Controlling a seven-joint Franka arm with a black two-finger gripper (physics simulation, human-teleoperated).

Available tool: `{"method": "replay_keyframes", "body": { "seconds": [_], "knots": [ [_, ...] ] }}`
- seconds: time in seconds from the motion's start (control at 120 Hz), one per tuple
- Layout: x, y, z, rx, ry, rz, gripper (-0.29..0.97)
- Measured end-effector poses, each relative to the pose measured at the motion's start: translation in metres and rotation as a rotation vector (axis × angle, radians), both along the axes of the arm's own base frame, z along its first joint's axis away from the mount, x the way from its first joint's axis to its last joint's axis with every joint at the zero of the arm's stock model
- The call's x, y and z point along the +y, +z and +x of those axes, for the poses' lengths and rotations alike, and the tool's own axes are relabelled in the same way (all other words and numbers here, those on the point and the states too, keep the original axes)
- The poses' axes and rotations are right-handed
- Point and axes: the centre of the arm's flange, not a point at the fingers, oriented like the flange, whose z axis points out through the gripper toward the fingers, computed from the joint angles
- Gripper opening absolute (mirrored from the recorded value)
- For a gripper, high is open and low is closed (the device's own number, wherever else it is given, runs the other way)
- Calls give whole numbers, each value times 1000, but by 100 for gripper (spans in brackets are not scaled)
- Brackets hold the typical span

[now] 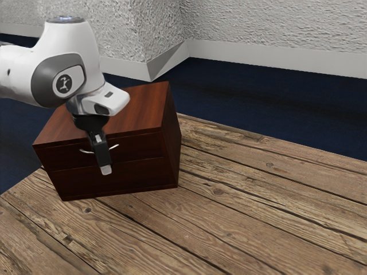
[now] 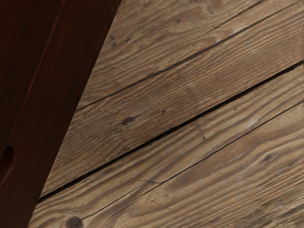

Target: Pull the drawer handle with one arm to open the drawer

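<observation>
A dark reddish-brown wooden cabinet [image 1: 140, 106] sits on the weathered plank worktop [image 1: 258, 206]. Its upper drawer [image 1: 137, 144] looks flush. The black gripper [image 1: 105, 167] hangs right at the thin silver curved handle [image 1: 113, 147]. Whether its fingers are open or closed, I cannot tell.

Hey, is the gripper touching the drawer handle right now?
Cannot tell. In the exterior view the gripper overlaps the drawer handle, but from this side angle neither contact nor a gap shows plainly.
</observation>
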Motion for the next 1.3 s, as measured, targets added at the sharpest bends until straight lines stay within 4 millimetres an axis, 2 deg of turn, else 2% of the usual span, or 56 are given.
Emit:
{"method": "replay_keyframes", "body": {
  "seconds": [0.083,0.233,0.358,0.483,0.75,1.1,1.3],
  "knots": [
    [0,-3,-2,-25,-54,-10,68],
    [11,-5,-19,-63,-117,12,68],
    [16,-9,-23,-84,-179,25,68],
    [19,-14,-24,-101,-239,37,68],
    [34,-10,-22,-142,-326,62,68],
    [37,-31,-35,-157,-402,98,68],
    [38,-28,-31,-188,-441,127,68]
  ]
}}
